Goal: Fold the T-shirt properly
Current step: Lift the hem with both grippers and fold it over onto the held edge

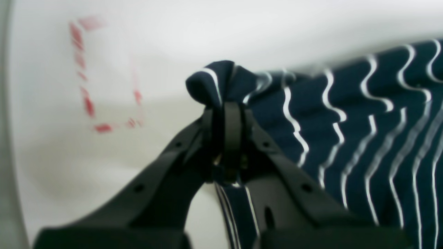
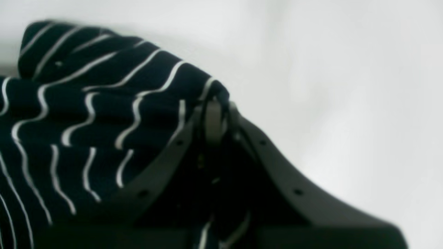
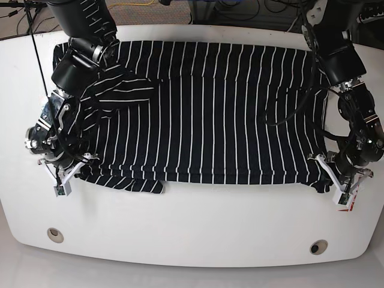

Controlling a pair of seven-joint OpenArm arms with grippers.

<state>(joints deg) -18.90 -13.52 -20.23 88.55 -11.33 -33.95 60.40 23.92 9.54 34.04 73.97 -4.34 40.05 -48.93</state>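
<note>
Base view is showing one T-shirt (image 3: 216, 108) lying spread across the white table (image 3: 192, 240), with its striped cloth stretching between the two arms. The left gripper (image 1: 226, 103) is pinching a bunched corner of the shirt: its jaws are pressed together, a small lump of dark fabric is sticking out just beyond the tips, and the rest of the cloth is hanging away to its right side. The right gripper (image 2: 214, 114) is likewise closed on an edge of the shirt, with the striped fabric rising in waves to its left side and only bare table to its right. I judge that the grasping step is now complete at both near corners, and the fold itself is not yet begun. The next move is probably calling for both arms to lift together and carry the near hem away over the body of the shirt, keeping the cloth tight between them so it is not sagging. Counting things: one shirt, two grippers, one table, and one red dashed marking (image 1: 86, 79) on the table beyond the left gripper, to its left.
</note>
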